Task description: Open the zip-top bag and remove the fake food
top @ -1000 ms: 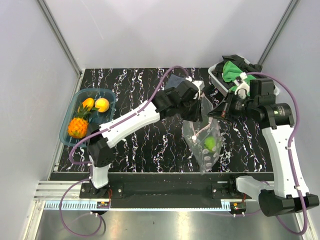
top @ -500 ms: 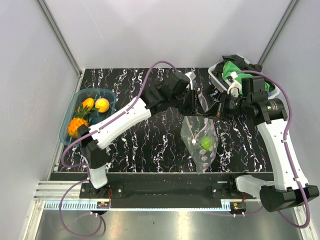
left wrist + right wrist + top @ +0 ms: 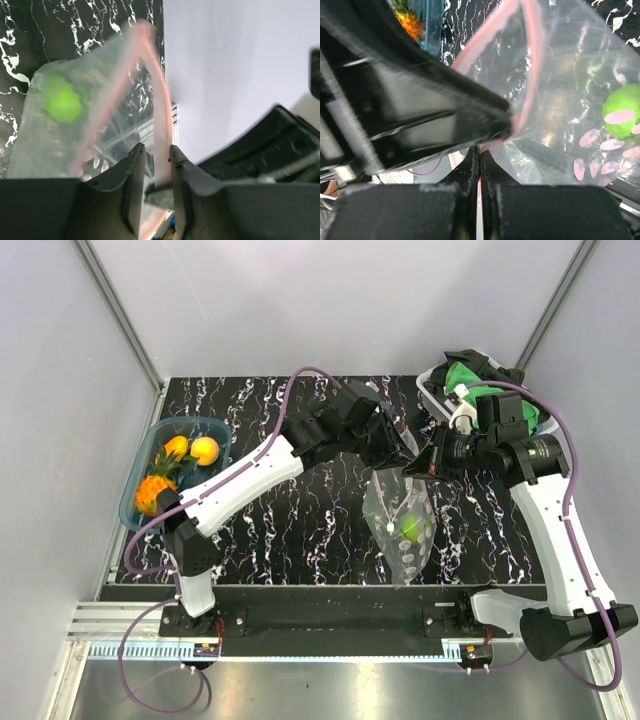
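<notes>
Two tools, left tool (image 3: 404, 454) and right tool (image 3: 420, 469), meet at the mouth of the zip-top bag (image 3: 398, 540) mid-tabletop (image 3: 300, 530). Top view only: bag runs from them toward the near edge. Pineapple (image 3: 152, 496) and oranges (image 3: 205, 450) sit in the blue tub (image 3: 133, 502), well apart at left. Wrist views only: right fingers (image 3: 465, 200) are pressed flat together on the pink zip strip (image 3: 536, 60). Left fingers (image 3: 132, 190) stand slightly apart with the strip's other lip between them; can't tell if they pinch it. Mouth gapes. Green ball (image 3: 620, 117) lies inside the bag, past both tools.
</notes>
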You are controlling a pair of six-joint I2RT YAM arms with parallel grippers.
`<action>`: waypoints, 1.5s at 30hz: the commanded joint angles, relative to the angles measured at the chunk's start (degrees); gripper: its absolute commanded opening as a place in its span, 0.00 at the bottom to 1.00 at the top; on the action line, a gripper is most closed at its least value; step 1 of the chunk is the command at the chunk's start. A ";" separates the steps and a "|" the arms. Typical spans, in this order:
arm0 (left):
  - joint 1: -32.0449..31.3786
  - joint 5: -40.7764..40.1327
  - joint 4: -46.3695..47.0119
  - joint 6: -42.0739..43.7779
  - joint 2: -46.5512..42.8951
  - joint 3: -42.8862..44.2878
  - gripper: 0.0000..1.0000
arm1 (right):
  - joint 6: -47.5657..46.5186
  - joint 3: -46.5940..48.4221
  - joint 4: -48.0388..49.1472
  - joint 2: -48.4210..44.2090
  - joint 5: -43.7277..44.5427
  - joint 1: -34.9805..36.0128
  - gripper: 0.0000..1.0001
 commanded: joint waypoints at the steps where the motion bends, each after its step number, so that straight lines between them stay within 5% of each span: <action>1: -1.35 -3.77 0.74 -2.59 1.79 -0.29 0.25 | 2.27 1.14 2.62 -1.89 -0.28 0.89 0.00; 6: -2.49 -9.48 0.56 -3.38 1.44 -4.25 0.15 | 4.56 1.23 3.68 -2.68 -0.45 0.89 0.00; 18: -4.16 -17.66 0.74 14.78 -0.40 -8.46 0.06 | 2.81 1.05 3.67 -1.81 -0.80 0.98 0.00; 29: -4.60 -23.90 4.96 31.51 -14.28 -18.14 0.27 | 6.84 2.37 13.25 2.68 -8.18 3.70 0.00; 34: -4.60 -24.17 4.70 32.92 -16.05 -18.67 0.30 | 13.43 -0.52 20.71 2.07 -11.08 5.72 0.00; 45: -0.56 -23.64 4.96 36.61 -10.52 -21.57 0.30 | 13.18 -9.67 17.22 -4.35 -7.22 5.64 0.00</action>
